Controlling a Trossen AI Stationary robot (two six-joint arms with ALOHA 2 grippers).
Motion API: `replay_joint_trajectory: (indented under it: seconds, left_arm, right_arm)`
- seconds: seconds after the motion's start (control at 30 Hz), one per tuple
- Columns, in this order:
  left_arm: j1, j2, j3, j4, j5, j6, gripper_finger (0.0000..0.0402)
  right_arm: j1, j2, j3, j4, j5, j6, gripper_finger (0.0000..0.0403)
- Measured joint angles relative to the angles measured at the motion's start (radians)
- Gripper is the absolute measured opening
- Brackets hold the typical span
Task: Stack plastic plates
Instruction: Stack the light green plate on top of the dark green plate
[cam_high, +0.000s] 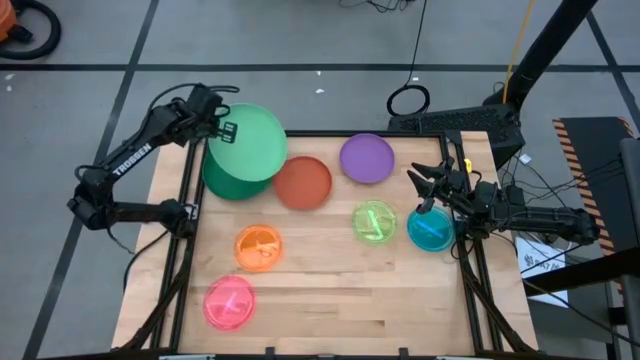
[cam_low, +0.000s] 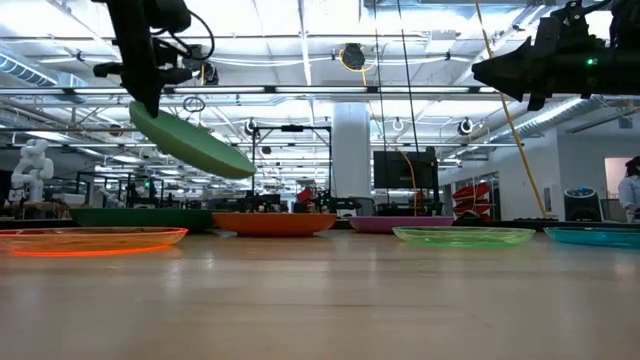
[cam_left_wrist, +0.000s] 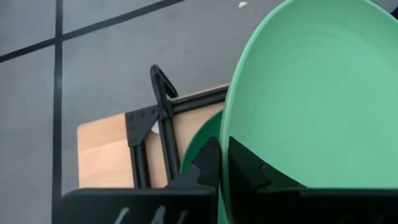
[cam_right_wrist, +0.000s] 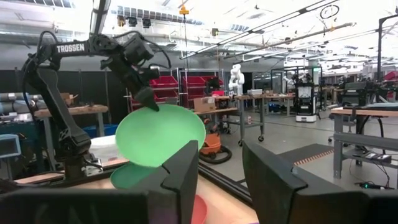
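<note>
My left gripper (cam_high: 226, 130) is shut on the light green plate (cam_high: 252, 140), which hangs tilted in the air above the dark green plate (cam_high: 228, 184) at the table's far left. The dark green plate lies flat on the wood (cam_low: 140, 215). Red-orange (cam_high: 303, 183), purple (cam_high: 367, 158), lime (cam_high: 375, 222), teal (cam_high: 431, 230), orange (cam_high: 258, 247) and pink (cam_high: 229, 303) plates lie apart on the table. My right gripper (cam_high: 436, 186) is open and hovers above the teal plate's far edge, touching nothing. My left gripper pinches the light green plate's rim (cam_left_wrist: 231, 146) at its left edge, one finger (cam_left_wrist: 208, 165) on the underside and one (cam_left_wrist: 252, 168) on the inner face. The fingers come from the table's left. The plate (cam_low: 190, 142) is lifted clear and slants down away from the gripper.
A black metal frame (cam_high: 187, 200) runs along the table's left and right edges. Bare wood lies open along the near edge (cam_high: 350, 310). The right arm (cam_high: 530, 215) reaches in from the right, with cables behind it.
</note>
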Motion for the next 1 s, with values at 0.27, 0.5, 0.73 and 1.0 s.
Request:
replay_joint_trajectory:
  seconds: [0.27,0.5,0.73,1.0]
  left_arm:
    - [-0.018,0.102,0.061,-0.156,-0.085,0.004,0.001]
    - [-0.041,0.144,0.062,-0.193,-0.171,-0.036,0.001]
    - [-0.042,0.144,0.062,-0.201,-0.174,-0.037,0.0014]
    - [-0.042,0.144,0.062,-0.201,-0.173,-0.033,0.0028]
  right_arm:
    - [0.0,0.0,0.0,0.001,0.0,0.003,0.0118]
    - [0.0,0.0,0.0,-0.002,-0.002,0.006,0.0118]
    - [0.0,0.0,0.0,-0.003,-0.002,0.002,0.0118]
    - [0.0,0.0,0.0,-0.003,-0.001,-0.001,0.0118]
